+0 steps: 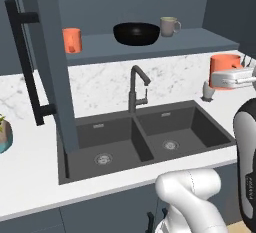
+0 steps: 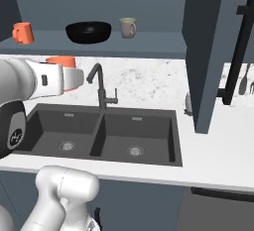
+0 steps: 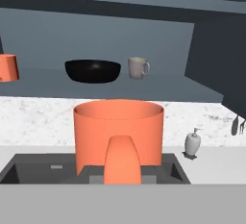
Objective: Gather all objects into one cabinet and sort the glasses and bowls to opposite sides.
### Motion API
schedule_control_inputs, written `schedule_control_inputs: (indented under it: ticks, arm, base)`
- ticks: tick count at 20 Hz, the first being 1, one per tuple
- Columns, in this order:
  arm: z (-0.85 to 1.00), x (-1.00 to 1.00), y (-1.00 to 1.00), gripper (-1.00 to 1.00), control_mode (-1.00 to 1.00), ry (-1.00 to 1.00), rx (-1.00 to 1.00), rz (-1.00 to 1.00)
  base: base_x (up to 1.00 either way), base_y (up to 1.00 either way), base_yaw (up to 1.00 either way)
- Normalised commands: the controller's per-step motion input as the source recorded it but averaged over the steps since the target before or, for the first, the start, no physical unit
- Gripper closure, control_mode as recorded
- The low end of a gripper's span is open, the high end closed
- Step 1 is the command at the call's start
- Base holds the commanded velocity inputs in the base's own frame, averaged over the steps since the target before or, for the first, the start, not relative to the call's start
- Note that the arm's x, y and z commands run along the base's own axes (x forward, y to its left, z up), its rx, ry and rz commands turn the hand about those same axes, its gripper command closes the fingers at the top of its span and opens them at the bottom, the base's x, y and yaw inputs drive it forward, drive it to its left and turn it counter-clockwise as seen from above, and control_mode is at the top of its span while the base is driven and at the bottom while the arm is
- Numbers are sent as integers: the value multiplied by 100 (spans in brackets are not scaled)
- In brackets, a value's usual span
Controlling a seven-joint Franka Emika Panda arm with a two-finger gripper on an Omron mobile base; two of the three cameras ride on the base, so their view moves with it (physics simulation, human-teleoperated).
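Orange vessel: a large round orange vessel [image 3: 117, 122] with straight walls, upright, mouth up, its axis vertical. Its stubby handle points straight back at the hand, away from the wall.
Where it is: off the worktop, over the sink area and level with the splashback. From the left base view it sits right of the tap, from the right base view left of it.
Hand: the white hand [image 1: 222, 77] sits level behind the vessel. It looks clamped on the handle, though the fingertips are hidden by it.
Cabinet: a dark slate-blue wall cabinet [image 1: 200, 39], its tall flat door [image 1: 50, 52] swung open toward the cameras, with a long black bar handle [image 1: 22, 62] running vertically.
Cabinet shelf, left to right: a small plain orange cup [image 1: 72, 40], then a wide glossy black bowl [image 1: 136, 33], then a grey-beige mug [image 1: 169, 26]. All stand upright, and the mug's handle points right, away from the bowl. Cup and bowl are well apart; bowl and mug are near but not touching.
Worktop: plain white with a marbled splashback — a dark double sink [image 1: 145, 137] is set into it, and a black angular tap [image 1: 136, 87] stands at its back edge.
Also on the worktop: a white soap dispenser [image 3: 192, 143] right of the sink and a potted plant [image 1: 4, 134] far left.
Room: dark blue-grey walls and dark lower cabinet fronts.
Writing: a small pale mark on the arm's dark joint — too small to read.
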Motion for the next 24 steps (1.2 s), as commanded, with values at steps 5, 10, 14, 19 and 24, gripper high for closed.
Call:
schedule_control_inputs:
  ticks: [5,10,14,19,24]
  arm:
    - [0,0,0,100,100,0,0,0]
    - [0,1,0,100,-100,0,0,0]
    - [0,1,35,100,-100,0,0,4]
    - [0,0,78,100,-100,5,0,28]
    - [11,11,80,100,-100,19,3,33]
  base:
    - [24,0,0]
    - [19,0,0]
    - [0,0,0]
    - [0,0,0]
    - [0,0,0]
